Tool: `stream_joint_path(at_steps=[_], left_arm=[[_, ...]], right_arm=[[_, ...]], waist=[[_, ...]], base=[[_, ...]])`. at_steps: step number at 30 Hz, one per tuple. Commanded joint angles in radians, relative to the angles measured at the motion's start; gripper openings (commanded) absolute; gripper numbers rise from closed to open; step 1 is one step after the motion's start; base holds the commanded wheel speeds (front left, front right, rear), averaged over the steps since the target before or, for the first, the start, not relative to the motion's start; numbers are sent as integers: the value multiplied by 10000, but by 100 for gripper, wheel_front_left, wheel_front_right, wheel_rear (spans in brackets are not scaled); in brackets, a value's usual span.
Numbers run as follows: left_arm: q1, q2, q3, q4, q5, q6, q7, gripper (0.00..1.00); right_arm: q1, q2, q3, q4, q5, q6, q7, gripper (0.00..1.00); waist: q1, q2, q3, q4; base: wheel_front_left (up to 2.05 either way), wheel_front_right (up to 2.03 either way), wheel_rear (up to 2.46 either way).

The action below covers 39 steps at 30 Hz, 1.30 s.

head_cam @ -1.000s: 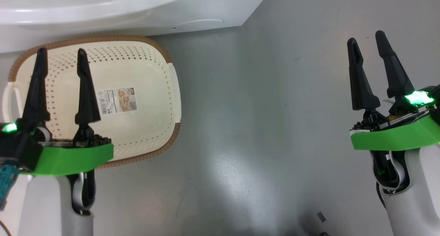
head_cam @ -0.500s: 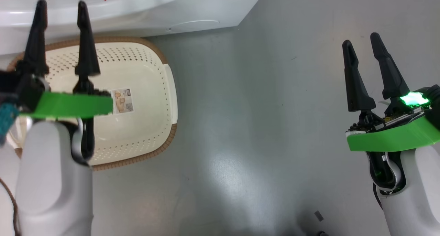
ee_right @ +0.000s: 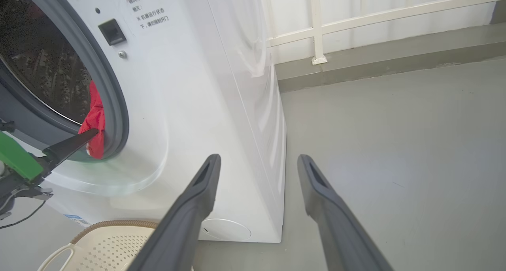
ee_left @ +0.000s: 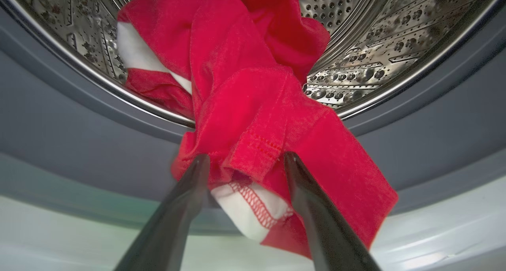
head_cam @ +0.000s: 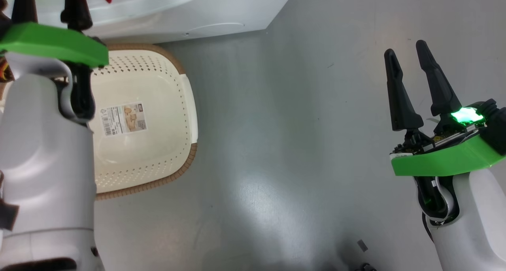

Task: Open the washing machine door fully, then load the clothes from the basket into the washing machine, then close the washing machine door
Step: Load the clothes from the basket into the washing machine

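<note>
grey floor (head_cam: 296,144), white railing (ee_right: 316,30), washing machine (ee_right: 197,105), cream basket (head_cam: 158,105) on floor

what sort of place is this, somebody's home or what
Likely a laundry corner, perhaps a utility room or balcony: a white front-loading washing machine stands on a grey floor, a cream basket sits before it, and red clothes hang from its drum.

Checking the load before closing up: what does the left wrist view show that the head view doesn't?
Left wrist view: the steel drum, the grey rubber ring, and the clothes spilling out over that ring between the fingers of the open left gripper. Head view: the basket, bare but for its paper label, and the open right gripper above the floor. Both: some red of the clothes, the left gripper, the white front of the washing machine.
</note>
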<state>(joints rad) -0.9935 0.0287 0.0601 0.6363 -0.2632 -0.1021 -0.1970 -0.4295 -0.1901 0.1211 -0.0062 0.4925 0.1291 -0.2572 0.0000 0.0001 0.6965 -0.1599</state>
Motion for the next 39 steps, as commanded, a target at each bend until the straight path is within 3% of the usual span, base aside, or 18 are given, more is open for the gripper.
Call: stream_joint_path(at_steps=[1, 9, 10, 11, 12, 13, 24, 39], left_arm=[[-290, 259, 224, 98, -251, -75, 89, 100], [-1477, 321, 233, 1641, -769, -143, 939, 100], [-1595, 344, 242, 1806, -797, -119, 1025, 95], [-1712, 357, 242, 1952, -817, -96, 1087, 50], [-1812, 385, 206, 2084, -790, -68, 1129, 33], [-1892, 403, 175, 2220, -779, -57, 1186, 0], [-2957, 779, -355, 2802, -248, 180, 616, 0], [-5051, 2340, -1329, 3566, 1167, 632, -556, 0]], right_arm=[[272, 4, 233, -201, -26, 16, -46, 100], [286, 35, 303, -170, -13, 16, -46, 100], [297, 43, 303, -162, -11, 16, -46, 100], [306, 52, 305, -154, -10, 16, -46, 100], [314, 61, 309, -146, -9, 16, -46, 100], [323, 68, 313, -140, -8, 16, -46, 100], [349, 79, 336, -148, 10, 16, -46, 100], [125, 610, 401, -150, 147, 16, -46, 100]], waist=[[0, -1, 13, -26], [0, -1, 4, -165], [0, -1, -7, -183], [0, -1, -17, -202], [0, -1, -28, -220], [0, -1, -39, -233], [0, -1, -13, -290], [0, -1, 778, -1500]], base=[[0, 0, 0], [0, 0, 0], [0, 0, 0], [0, 0, 0], [0, 0, 0], [0, 0, 0], [0, 0, 0], [0, 0, 0]])
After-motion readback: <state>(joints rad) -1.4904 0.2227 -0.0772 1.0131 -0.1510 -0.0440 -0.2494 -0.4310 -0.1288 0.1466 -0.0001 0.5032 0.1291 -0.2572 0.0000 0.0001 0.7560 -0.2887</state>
